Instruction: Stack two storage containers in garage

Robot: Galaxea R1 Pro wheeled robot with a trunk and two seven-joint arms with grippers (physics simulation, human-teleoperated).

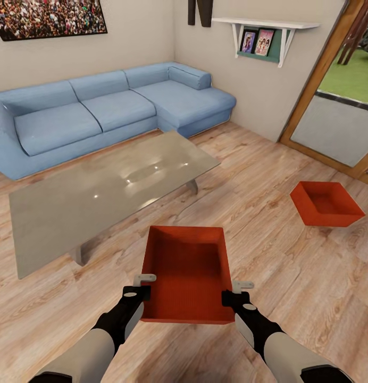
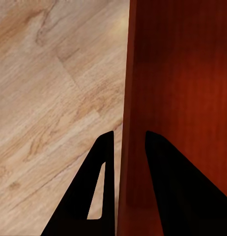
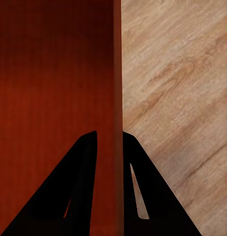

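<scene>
Both arms hold one storage container between them, long axis pointing away, left gripper and right gripper jaws pinching opposite side walls, the second container far right.

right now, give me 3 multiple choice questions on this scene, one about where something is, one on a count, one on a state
1. Where is the second storage container?
A. on the sofa
B. on the wood floor near the glass door
C. on the coffee table

2. How many red-orange containers are in the head view?
A. one
B. two
C. three

3. How is the held container gripped?
A. by one gripper only
B. by both grippers, one on each side wall
C. not at all

Key: 1 B, it sits on the planks at the right, beside the door. 2 B, one held and one on the floor. 3 B, the left gripper and right gripper each straddle a wall.
</scene>
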